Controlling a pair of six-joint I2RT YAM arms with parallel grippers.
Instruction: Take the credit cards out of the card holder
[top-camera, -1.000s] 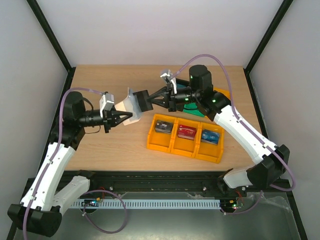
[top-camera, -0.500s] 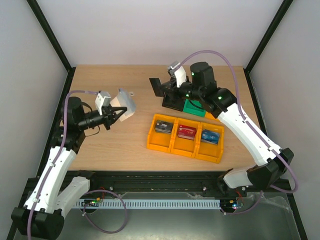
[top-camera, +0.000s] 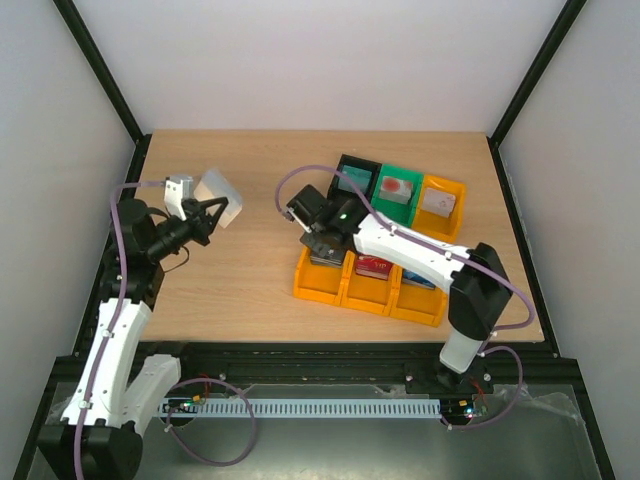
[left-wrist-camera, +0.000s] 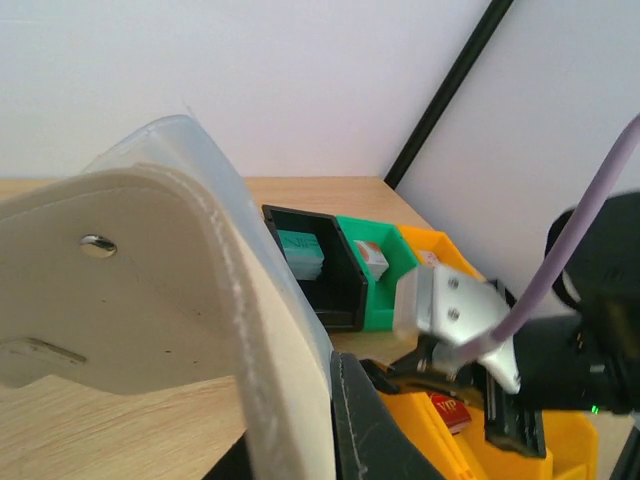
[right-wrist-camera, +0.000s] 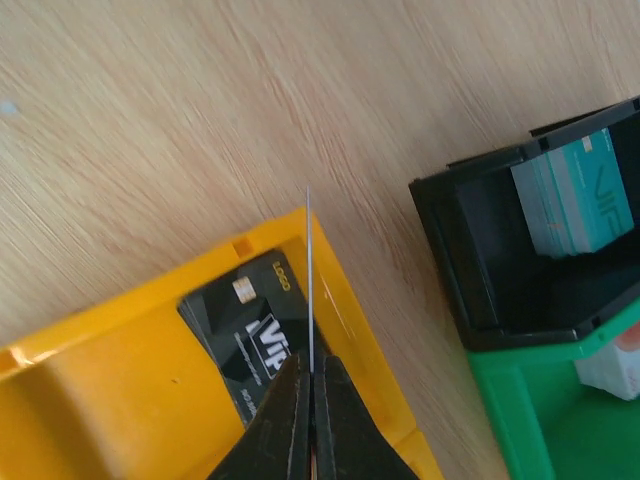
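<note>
At the far left of the table (top-camera: 250, 290), the left gripper (top-camera: 205, 211) holds the card holder (top-camera: 218, 191) raised off the wood, its jaws closed on the lower part of the pale flap. The left wrist view shows only the beige outside, the snap stud and the edge of the clear sleeves, so I cannot tell whether any cards remain in the pockets. The grip sits on one leaf alone. If the wallet swings or sags, it could slide out, and a later pull on a card would then have nothing firm to work against.

Further right, the right gripper (right-wrist-camera: 310, 375) hangs over the leftmost compartment of the yellow bin (top-camera: 322, 290). Its fingers are pinched almost together on a credit card (right-wrist-camera: 309, 280), which shows edge-on as a thin line, so its colour cannot be read. A black card (right-wrist-camera: 245, 325) already lies flat in that compartment. The held card's free end appears to line up with the bin's wall rather than the open floor. My main worry is that if it is let go from here, it may strike the rim, tip outward and land on the table. A narrow pinch at one end also lets the card pivot.

To the right, a black bin (right-wrist-camera: 500, 290) and a green bin (right-wrist-camera: 560, 410) stand close by, and a card that skids could end up in the wrong one.
</note>
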